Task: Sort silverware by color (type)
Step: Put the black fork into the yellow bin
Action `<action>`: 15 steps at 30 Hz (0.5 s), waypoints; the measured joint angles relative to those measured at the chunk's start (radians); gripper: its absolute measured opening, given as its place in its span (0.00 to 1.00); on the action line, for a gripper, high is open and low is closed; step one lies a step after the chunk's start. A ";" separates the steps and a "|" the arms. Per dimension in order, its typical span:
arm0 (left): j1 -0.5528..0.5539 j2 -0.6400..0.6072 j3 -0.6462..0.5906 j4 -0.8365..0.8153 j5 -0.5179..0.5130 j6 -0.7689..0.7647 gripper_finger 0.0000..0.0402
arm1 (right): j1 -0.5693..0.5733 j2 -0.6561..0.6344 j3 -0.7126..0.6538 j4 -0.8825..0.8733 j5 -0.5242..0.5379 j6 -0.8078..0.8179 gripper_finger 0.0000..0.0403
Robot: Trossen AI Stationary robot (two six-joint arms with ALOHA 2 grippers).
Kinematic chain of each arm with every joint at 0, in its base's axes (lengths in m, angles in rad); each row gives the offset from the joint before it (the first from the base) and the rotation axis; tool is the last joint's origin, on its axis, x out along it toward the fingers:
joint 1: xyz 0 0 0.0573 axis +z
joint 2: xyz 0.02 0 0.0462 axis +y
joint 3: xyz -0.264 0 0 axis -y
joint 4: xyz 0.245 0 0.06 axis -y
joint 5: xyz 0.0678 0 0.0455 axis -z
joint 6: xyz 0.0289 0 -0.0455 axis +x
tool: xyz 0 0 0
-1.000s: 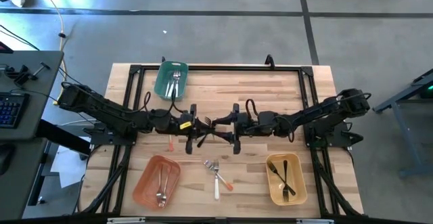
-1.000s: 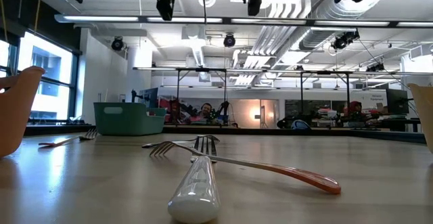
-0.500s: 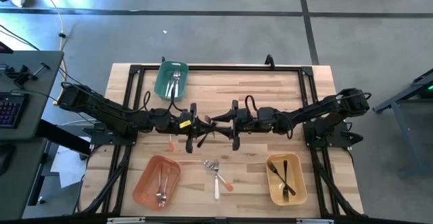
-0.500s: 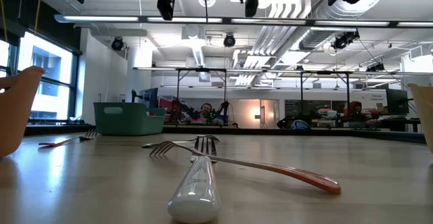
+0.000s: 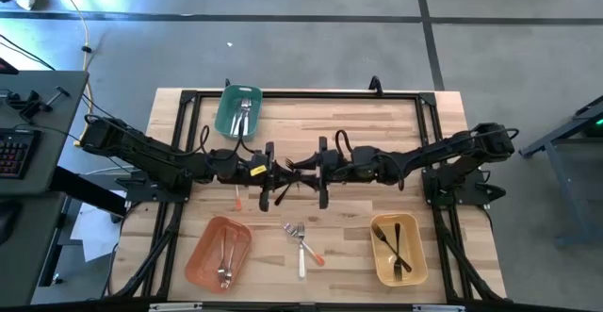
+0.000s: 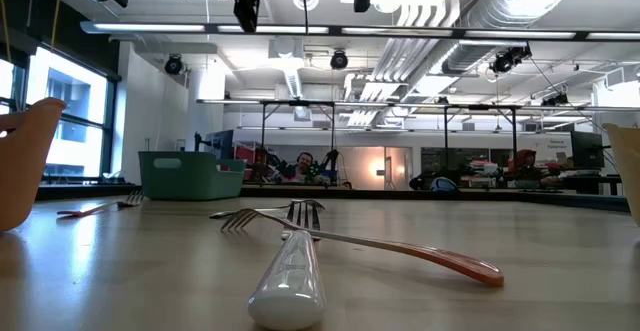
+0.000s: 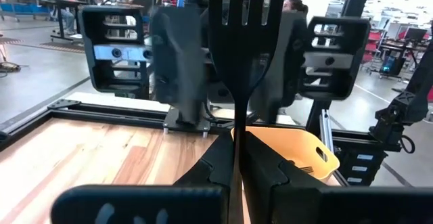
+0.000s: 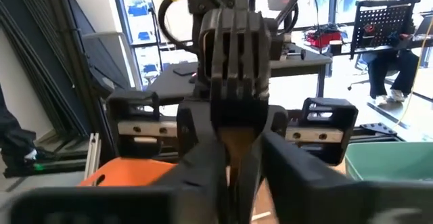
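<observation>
Workshop space with ceiling ducts and lit benches lies beyond a pale wooden counter (image 5: 377, 133) framed in black rails. Above its middle the two arms meet head-on. The left gripper (image 7: 237, 158) has its fingers (image 7: 215, 162) pressed together on the handle of a black fork (image 7: 238, 31); the fork's long axis runs upright across that gripper's fingers, tines up and handle down. In the right wrist view the tines (image 8: 235, 41) stand above the right gripper's fingers (image 8: 284, 158), which sit spread either side of the fork; whether they touch it cannot be told.

Just nearer the front edge than the meeting grippers lie a white-handled fork (image 5: 301, 252) and an orange-tipped fork (image 5: 311, 246), crossed over each other, tines toward the grippers and handles toward the front edge. Beside the left gripper another orange-tipped utensil (image 5: 236, 197) lies on the bare wood, its long axis front to back. Farther out, an orange bin (image 5: 203, 253) in front of the left arm holds silver pieces, a yellow bin (image 5: 415, 253) in front of the right arm holds black forks crossed, and a green bin (image 5: 224, 117) behind the left gripper holds pale forks lying front to back.
</observation>
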 joint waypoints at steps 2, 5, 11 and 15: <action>0.000 0.000 0.000 0.002 0.000 0.000 0.03 | 0.000 0.000 0.000 -0.003 0.000 -0.016 0.10; 0.000 0.000 0.001 0.004 0.000 -0.005 0.05 | 0.005 0.001 0.000 -0.006 0.000 -0.045 0.03; 0.000 0.000 0.001 -0.047 0.000 0.019 0.13 | 0.014 -0.041 -0.001 -0.070 0.004 -0.039 0.01; 0.000 0.000 0.001 -0.099 -0.002 0.032 0.19 | 0.020 -0.107 -0.001 -0.146 0.012 -0.012 0.00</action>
